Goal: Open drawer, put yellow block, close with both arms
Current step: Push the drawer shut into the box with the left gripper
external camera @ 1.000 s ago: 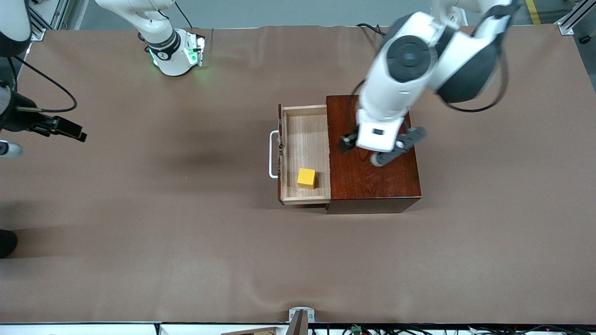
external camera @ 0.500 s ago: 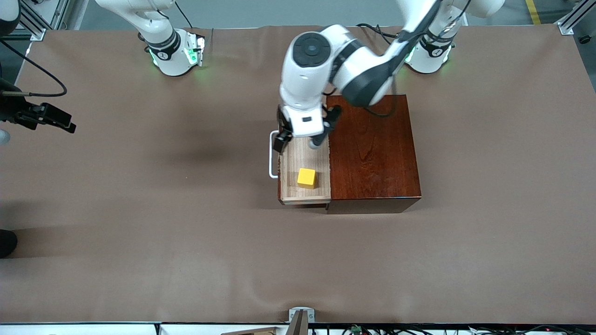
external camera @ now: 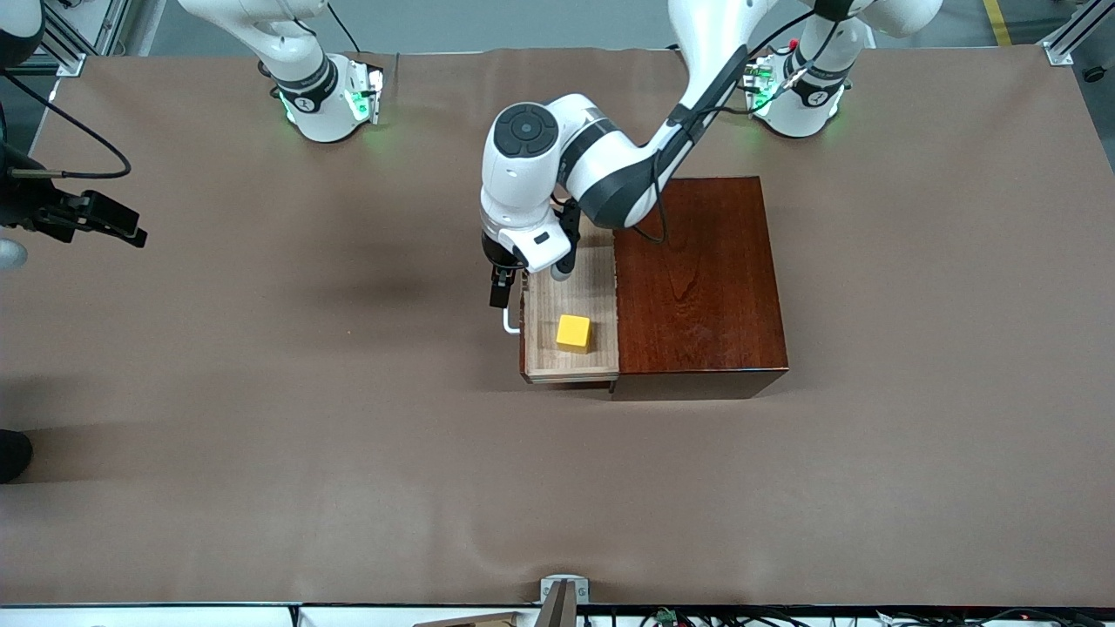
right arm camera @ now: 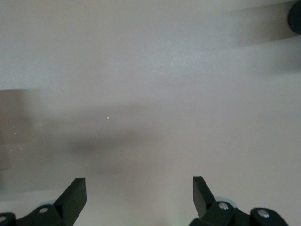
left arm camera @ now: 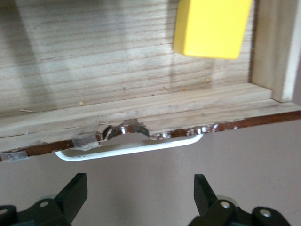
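Observation:
The drawer (external camera: 575,287) stands open out of the dark mahogany box (external camera: 697,270), toward the right arm's end of the table. The yellow block (external camera: 573,333) lies in the tray, in the corner nearer the front camera; it also shows in the left wrist view (left arm camera: 212,28). My left gripper (external camera: 499,287) is open and empty, high over the cloth just in front of the drawer's white handle (left arm camera: 127,148), with the handle not between its fingers. My right gripper (external camera: 122,231) is open and empty over bare cloth at the right arm's end, where that arm waits.
Brown cloth (external camera: 348,435) covers the whole table. The two arm bases (external camera: 331,96) stand along the edge farthest from the front camera. A small metal bracket (external camera: 562,592) sits at the table edge nearest the front camera.
My left arm swung from over the box's top, across the open tray, down to in front of the drawer handle. The right gripper shifted slightly. The block and drawer stayed put.

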Robot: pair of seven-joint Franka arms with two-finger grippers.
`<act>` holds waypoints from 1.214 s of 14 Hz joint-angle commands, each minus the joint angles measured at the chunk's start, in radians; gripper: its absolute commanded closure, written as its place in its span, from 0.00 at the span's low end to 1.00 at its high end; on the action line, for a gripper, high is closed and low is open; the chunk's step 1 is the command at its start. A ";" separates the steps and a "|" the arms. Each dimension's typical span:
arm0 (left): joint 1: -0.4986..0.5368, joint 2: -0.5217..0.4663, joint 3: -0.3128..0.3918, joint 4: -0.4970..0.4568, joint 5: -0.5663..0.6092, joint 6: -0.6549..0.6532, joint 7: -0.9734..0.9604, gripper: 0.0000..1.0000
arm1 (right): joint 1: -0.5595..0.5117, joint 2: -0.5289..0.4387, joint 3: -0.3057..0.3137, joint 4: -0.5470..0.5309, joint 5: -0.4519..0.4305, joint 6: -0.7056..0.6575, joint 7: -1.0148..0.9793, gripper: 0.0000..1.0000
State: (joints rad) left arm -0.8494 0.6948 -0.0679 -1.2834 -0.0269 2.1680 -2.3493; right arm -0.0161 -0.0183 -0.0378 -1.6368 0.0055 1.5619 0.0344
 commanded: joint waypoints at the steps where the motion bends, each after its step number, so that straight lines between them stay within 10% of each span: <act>1: -0.013 0.014 0.019 0.026 -0.016 -0.013 -0.025 0.00 | -0.008 -0.008 0.007 -0.005 -0.019 -0.006 -0.011 0.00; 17: -0.002 0.026 0.092 0.023 0.011 -0.232 -0.054 0.00 | -0.016 -0.008 0.004 -0.005 -0.019 -0.011 -0.018 0.00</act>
State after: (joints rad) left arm -0.8517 0.7484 -0.0039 -1.2520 -0.0414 1.9853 -2.4147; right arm -0.0169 -0.0182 -0.0423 -1.6391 0.0029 1.5569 0.0308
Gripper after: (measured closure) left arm 0.000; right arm 0.000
